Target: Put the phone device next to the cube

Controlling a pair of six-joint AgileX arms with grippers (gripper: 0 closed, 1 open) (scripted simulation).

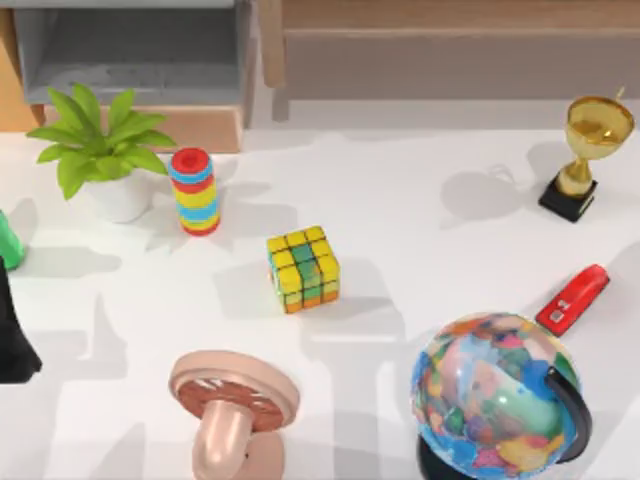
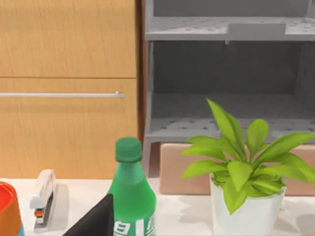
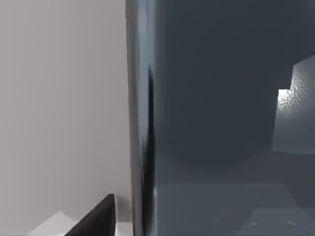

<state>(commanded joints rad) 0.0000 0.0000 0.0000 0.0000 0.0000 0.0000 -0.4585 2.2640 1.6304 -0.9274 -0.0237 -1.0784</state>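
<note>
1. The phone device [image 3: 221,123] looms close against the right wrist camera, its edge upright; whether the right gripper pinches it, I cannot tell.
2. The cube [image 1: 303,268] sits mid-table, open tabletop [image 1: 420,250] beside it.
3. The left arm [image 1: 12,330] rests at the left edge, fingers unseen.

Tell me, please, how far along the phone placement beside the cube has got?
Not finished. The cube sits mid-table with bare table beside it. In the right wrist view the phone device looms very close, so a pickup seems under way, though no grip is visible. The carry and set-down beside the cube remain.
</note>
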